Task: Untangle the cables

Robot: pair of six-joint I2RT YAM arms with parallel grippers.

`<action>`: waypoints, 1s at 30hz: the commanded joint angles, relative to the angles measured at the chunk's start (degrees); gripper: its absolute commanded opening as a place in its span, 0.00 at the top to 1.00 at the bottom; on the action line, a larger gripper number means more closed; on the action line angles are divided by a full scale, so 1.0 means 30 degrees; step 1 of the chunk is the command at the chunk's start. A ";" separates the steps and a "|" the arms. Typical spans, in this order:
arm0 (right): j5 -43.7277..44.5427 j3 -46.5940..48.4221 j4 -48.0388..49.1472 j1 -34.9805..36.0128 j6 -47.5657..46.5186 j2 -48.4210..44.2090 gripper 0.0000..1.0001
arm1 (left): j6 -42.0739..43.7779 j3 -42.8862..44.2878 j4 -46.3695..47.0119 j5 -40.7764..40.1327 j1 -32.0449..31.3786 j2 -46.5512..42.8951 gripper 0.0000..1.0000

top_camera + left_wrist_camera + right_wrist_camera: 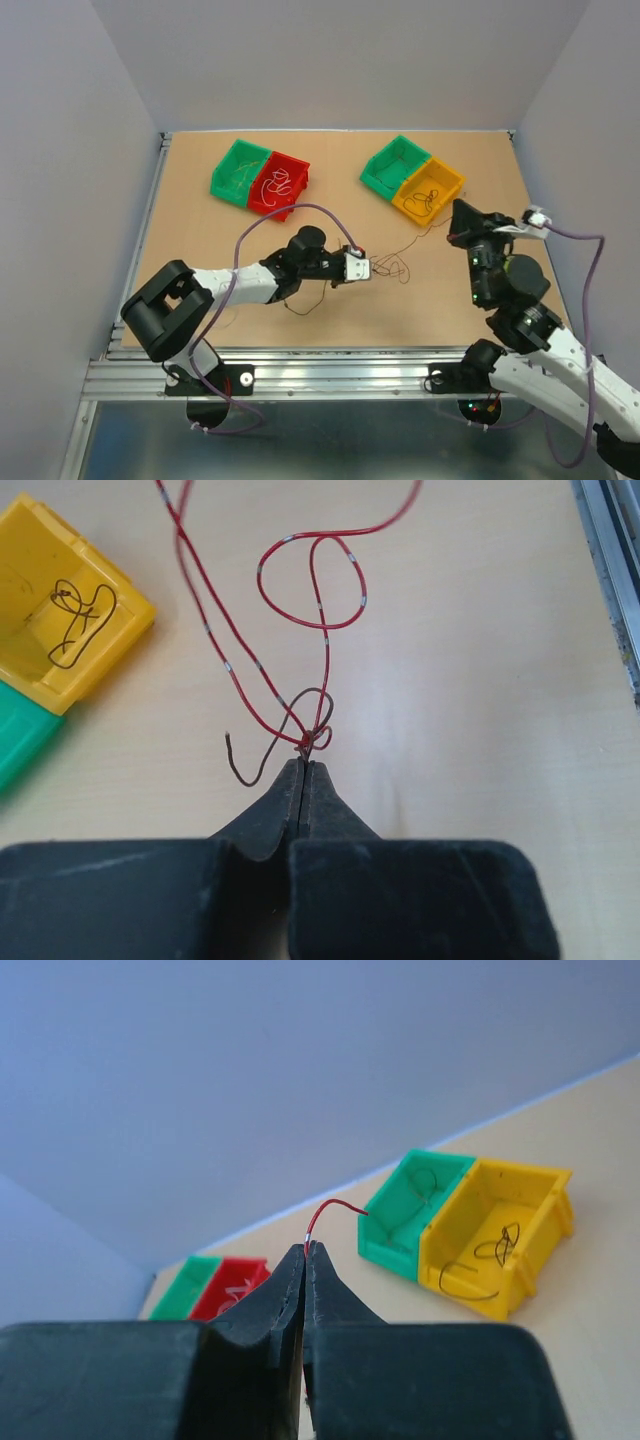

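The cables form a small clump of thin wire on the table's middle. In the left wrist view my left gripper is shut on a knot where a red cable with whitish bands crosses a brown cable. The red one loops away across the table. My right gripper is raised off the table and shut on one end of a red cable, whose short tip curls out past the jaws. From above, my left gripper sits just left of the clump, and my right gripper is to its right.
A green bin and a red bin stand at the back left, the red one holding whitish wire. A green bin and a yellow bin stand at the back right, with dark wire in the yellow one.
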 commanded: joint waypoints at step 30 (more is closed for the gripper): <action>-1.2804 -0.4977 0.0316 0.0111 0.1104 -0.1060 0.21 | 0.0343 0.1944 -0.6182 -0.0272 0.0019 -0.5428 1.00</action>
